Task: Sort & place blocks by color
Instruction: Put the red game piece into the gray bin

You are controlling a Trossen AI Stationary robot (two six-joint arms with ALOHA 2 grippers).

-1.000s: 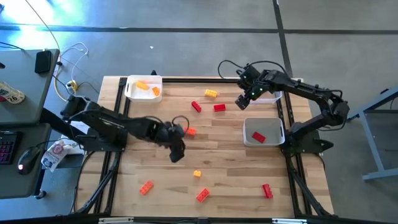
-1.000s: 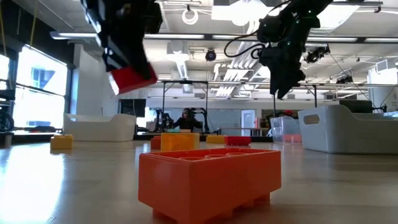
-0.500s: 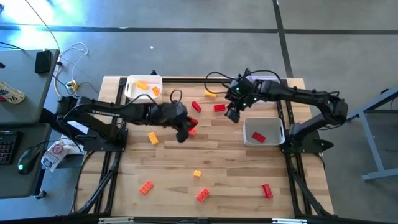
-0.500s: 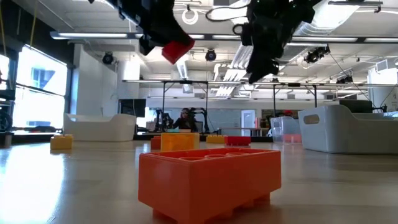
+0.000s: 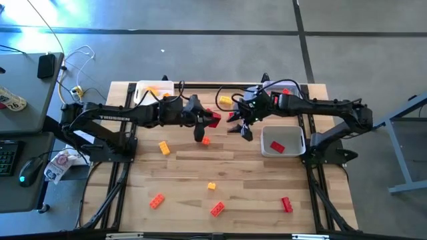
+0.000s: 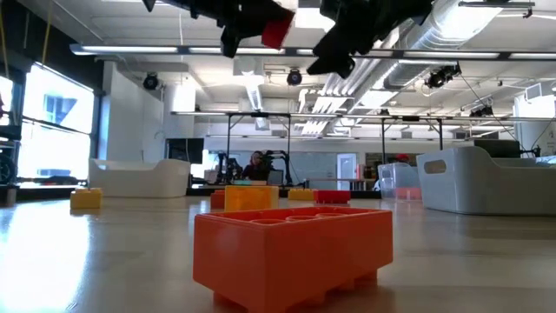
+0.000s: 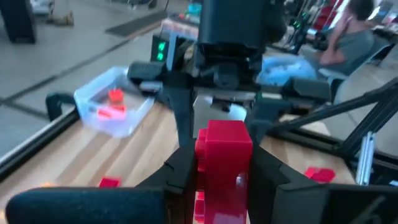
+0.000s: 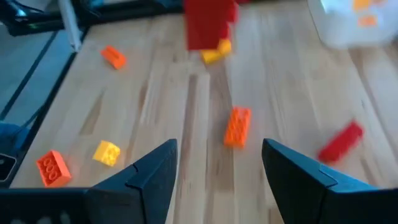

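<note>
From above, we see the left gripper (image 5: 212,119) clamped on a red block (image 5: 214,118) at 12 o'clock of the worktop (image 5: 253,180), facing the right gripper (image 5: 239,123), its fingers spread and empty. We judge sorting partly done: the left tray (image 5: 141,90) holds orange blocks, the right tray (image 5: 267,135) a red one, and several blocks lie loose. At table level, an orange block (image 6: 293,251) sits nearest. Through the left wrist, fingers (image 7: 182,171) pinch the red block. Through the right wrist, fingers (image 8: 152,174) gape.

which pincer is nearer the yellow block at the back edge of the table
Right. The right pincer is open just beside the yellow block; the left pincer, holding a red block, sits slightly farther.
</note>
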